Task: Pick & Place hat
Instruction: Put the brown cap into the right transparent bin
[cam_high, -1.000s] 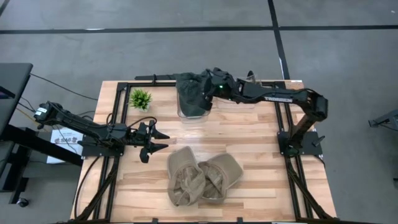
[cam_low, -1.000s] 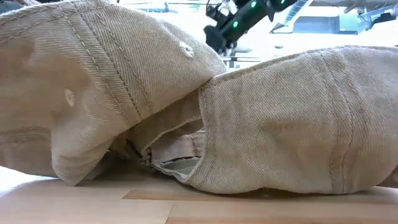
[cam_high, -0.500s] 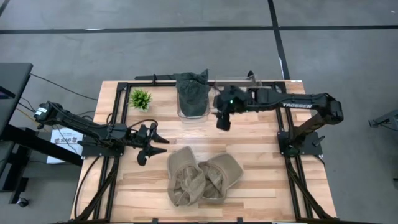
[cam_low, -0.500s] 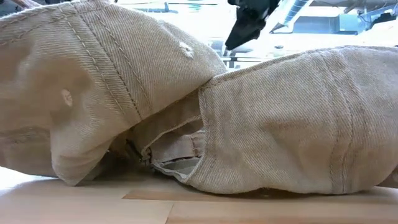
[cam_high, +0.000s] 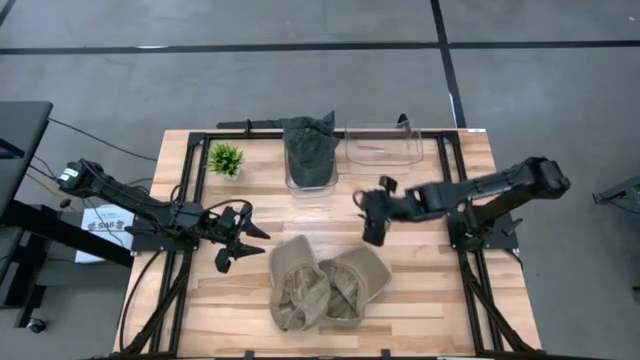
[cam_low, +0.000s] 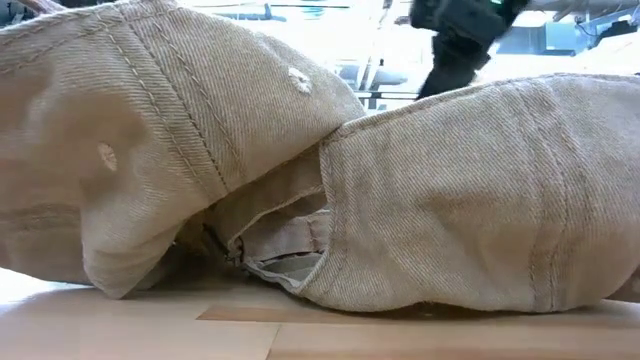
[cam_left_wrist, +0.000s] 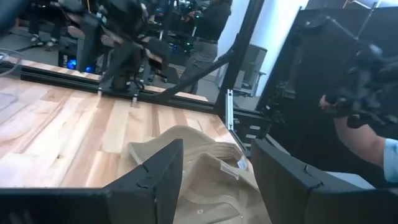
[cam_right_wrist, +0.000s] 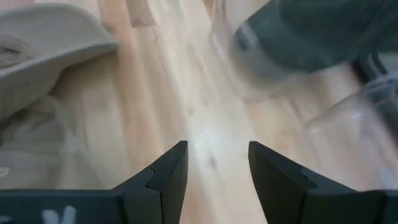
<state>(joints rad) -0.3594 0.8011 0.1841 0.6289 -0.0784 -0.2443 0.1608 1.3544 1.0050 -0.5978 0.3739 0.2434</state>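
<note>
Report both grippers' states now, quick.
Left gripper: open, empty, beside the tan hats.
Right gripper: open, empty, above the table.

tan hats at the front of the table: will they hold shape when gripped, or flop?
Probably flop. The two tan hats lie crumpled and overlapping, and the low view shows soft creased twill, so a pinch would likely gather cloth. They look light. Since they touch, lifting one may drag the other. The right gripper, jaws open, is nearest.

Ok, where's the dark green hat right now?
In the high view the dark green hat sits in a clear bin at the table's far edge, between the small plant and an empty clear bin.
</note>
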